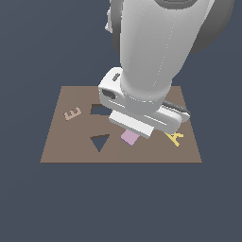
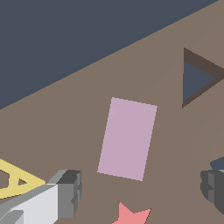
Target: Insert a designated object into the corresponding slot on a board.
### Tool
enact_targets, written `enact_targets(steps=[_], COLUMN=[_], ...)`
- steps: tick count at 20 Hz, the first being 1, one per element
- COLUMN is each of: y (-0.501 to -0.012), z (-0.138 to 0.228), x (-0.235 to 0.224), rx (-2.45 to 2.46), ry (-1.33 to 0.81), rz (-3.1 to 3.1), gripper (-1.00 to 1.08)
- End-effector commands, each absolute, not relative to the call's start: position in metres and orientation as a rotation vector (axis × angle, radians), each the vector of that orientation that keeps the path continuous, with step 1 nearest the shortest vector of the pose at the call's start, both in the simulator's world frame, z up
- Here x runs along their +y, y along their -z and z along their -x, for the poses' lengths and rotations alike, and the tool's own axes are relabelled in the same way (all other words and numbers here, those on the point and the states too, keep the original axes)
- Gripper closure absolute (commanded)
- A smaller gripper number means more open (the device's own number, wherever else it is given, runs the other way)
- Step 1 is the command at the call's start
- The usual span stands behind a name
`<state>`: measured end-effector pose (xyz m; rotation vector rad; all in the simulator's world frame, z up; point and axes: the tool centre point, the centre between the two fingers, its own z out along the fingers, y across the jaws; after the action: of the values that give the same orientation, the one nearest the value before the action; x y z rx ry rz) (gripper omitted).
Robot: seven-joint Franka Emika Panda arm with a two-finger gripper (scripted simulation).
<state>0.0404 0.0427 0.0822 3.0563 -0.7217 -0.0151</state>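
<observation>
Wide apart stand my jaws, my gripper [image 2: 140,190] gripping nothing as it hangs over the lilac tile [image 2: 127,138], one finger [image 2: 70,192] on each side and neither touching it. Across the brown board [image 1: 56,153], from the exterior view's left: a tan letter E [image 1: 72,113] lies flat on the surface; the rectangular slot [image 1: 98,109] holds nothing, partly hidden behind my wrist; the triangular cutout [image 1: 99,142] is likewise unfilled. Just beside it, the tile lies flat on the board, outside both cutouts. On the exterior view's right sits a yellow letter A [image 1: 175,138]. A red star [image 2: 132,215] shows near the tile in my wrist view.
</observation>
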Motion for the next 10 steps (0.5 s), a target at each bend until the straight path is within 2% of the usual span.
enact_targets(steps=[1,10], y=[-0.072,-0.051], z=[-0.046,-0.059], x=[0.042,0.039], rx=[-0.812,-1.000], ry=[0.009,0.000], rz=[-3.034,-2.978], gripper=[-0.92,-0.92])
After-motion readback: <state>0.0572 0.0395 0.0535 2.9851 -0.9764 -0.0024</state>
